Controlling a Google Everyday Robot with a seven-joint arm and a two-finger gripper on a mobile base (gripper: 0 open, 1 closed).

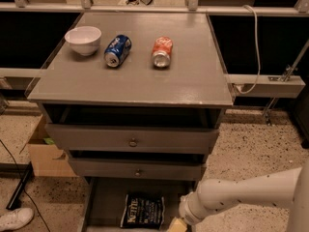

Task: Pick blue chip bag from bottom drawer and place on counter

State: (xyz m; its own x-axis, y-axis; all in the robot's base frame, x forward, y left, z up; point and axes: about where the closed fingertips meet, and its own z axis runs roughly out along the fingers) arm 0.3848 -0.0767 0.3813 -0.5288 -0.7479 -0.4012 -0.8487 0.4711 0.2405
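The blue chip bag (142, 210) lies flat in the open bottom drawer (104, 202), its white lettering up. My white arm (241, 195) reaches in from the lower right. Its wrist ends at the bottom edge just right of the bag, where a yellowish part of the gripper (177, 224) shows. The rest of the gripper is cut off by the frame edge. The grey counter (145, 83) tops the cabinet above.
On the counter lie a white bowl (83, 39), a blue soda can (118, 50) and an orange soda can (162, 51). Two knobbed drawers (133, 139) stand partly open above the bottom one. A cardboard box (46, 151) and a shoe (17, 218) sit at the left.
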